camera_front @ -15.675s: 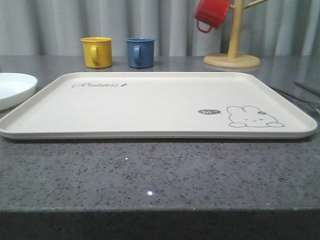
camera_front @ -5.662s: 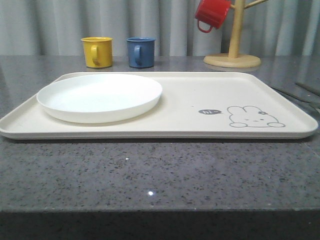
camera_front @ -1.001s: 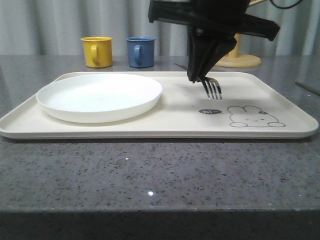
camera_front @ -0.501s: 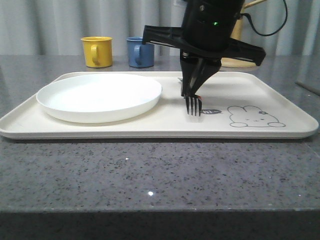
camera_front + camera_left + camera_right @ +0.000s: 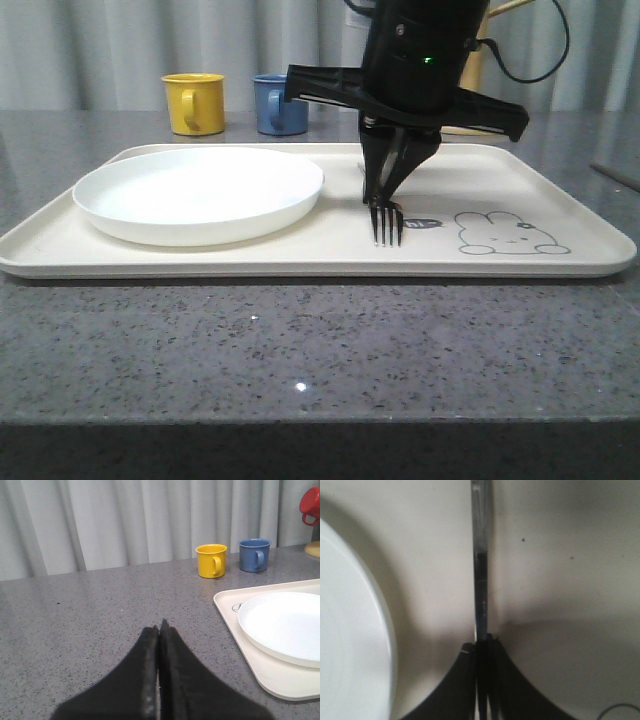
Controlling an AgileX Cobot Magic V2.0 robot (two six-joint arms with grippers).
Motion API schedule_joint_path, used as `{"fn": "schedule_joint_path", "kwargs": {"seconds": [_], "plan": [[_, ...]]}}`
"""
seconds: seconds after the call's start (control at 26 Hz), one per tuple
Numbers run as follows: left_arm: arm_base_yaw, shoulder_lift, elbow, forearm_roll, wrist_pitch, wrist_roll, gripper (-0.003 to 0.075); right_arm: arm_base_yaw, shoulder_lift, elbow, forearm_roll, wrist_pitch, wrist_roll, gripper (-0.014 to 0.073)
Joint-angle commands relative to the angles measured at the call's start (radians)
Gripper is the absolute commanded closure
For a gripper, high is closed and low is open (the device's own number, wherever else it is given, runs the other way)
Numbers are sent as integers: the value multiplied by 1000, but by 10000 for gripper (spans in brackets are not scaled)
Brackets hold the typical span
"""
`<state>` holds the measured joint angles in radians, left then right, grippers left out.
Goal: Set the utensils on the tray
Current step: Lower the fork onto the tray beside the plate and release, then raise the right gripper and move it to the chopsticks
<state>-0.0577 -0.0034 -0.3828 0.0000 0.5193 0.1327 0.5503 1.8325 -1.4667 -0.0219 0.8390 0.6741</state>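
My right gripper is shut on the silver fork, low over the cream tray. The tines point toward the tray's front edge, just left of the rabbit drawing. In the right wrist view the fork's handle runs straight out from the closed right gripper over the tray surface. My left gripper is shut on nothing above the grey counter, left of the tray. Another utensil is on the counter right of the tray.
A round white plate lies on the tray's left half, close to the fork. Yellow mug and blue mug stand behind the tray. A wooden mug stand is at the back right. Grey counter lies in front.
The right gripper has come down and toward the tray's front with the fork, so the tines now sit just above or on the tray. The plate arrived on the tray earlier.
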Motion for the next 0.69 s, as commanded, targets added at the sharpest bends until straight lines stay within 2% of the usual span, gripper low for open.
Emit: {"fn": "schedule_joint_path", "kwargs": {"seconds": [0.0,0.15,0.27,0.5,0.65], "plan": [[0,12,-26,-5,-92,-12,739,1,-38,-29,-8,-16,-1,513],[0,12,-26,-5,-92,-12,739,1,-44,-53,-11,3,-1,345],[0,12,-26,-5,-92,-12,739,-2,-64,-71,-37,30,-1,268],[0,12,-26,-5,-92,-12,739,-22,-103,-88,-91,71,-18,265],[0,12,-26,-5,-92,-12,739,-107,-143,-89,-62,135,-142,265]]}}
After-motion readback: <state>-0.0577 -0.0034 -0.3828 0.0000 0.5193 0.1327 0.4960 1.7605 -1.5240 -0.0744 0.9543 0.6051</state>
